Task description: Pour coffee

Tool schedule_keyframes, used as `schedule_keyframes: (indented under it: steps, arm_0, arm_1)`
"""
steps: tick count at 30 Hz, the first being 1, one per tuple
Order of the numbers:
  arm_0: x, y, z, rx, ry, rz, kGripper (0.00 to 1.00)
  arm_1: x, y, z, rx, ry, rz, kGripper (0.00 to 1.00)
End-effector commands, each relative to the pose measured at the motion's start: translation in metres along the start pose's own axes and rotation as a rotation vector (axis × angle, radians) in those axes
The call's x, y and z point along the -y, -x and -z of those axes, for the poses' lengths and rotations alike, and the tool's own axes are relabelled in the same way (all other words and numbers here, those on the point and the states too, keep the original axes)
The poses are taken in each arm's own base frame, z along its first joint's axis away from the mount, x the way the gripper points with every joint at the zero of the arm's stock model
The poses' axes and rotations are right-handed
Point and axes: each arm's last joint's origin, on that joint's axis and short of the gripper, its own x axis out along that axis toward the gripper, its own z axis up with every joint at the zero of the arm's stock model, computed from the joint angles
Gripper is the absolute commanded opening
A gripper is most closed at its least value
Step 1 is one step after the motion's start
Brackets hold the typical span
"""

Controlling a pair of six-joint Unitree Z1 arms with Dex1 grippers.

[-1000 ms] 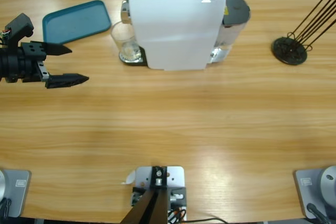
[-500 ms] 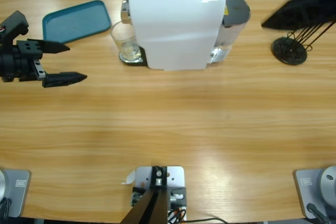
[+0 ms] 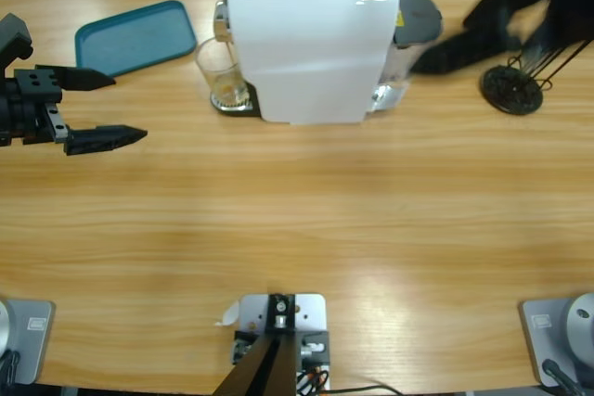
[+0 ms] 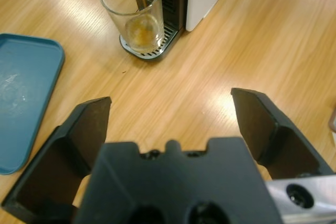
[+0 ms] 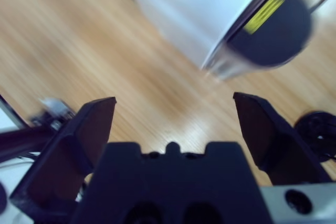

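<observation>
Your coffee [image 4: 143, 27] is a thin tan-brown layer at the bottom of a clear glass [image 3: 221, 74], with a fine stream running down into it in the left wrist view. The glass stands upright on the drip tray [image 4: 149, 51], tight against the white machine [image 3: 306, 39]. Its dark round tank [image 3: 418, 18] sits at the machine's far end. A teal tray [image 3: 135, 36] lies just beside the glass, and a black wire rack [image 3: 512, 88] stands at the table's other end. Bare table [image 3: 297, 220] lies between your left gripper [image 3: 97, 107] and the glass. That gripper's jaws are wide apart, holding nothing. Your right gripper [image 5: 176, 124] is blurred near the tank, jaws also spread, touching nothing.
</observation>
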Motion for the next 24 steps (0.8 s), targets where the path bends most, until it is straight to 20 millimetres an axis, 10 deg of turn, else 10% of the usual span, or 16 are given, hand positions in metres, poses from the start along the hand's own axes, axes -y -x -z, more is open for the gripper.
schedule_keyframes:
  steps: [1, 11, 24]
  arm_0:
    - [0.005, 0.001, 0.01, -0.019, 0.014, 0.004, 1.0]
    - [0.008, -0.006, 0.012, -0.024, 0.032, 0.081, 1.0]
    - [0.007, -0.004, 0.009, -0.012, 0.047, 0.076, 1.0]
  arm_1:
    - [0.003, -0.014, 0.071, 0.057, 0.043, -0.024, 1.0]
    - [0.008, -0.01, 0.114, 0.112, 0.025, -0.07, 1.0]
    - [0.023, -0.003, 0.123, 0.173, -0.082, -0.014, 1.0]
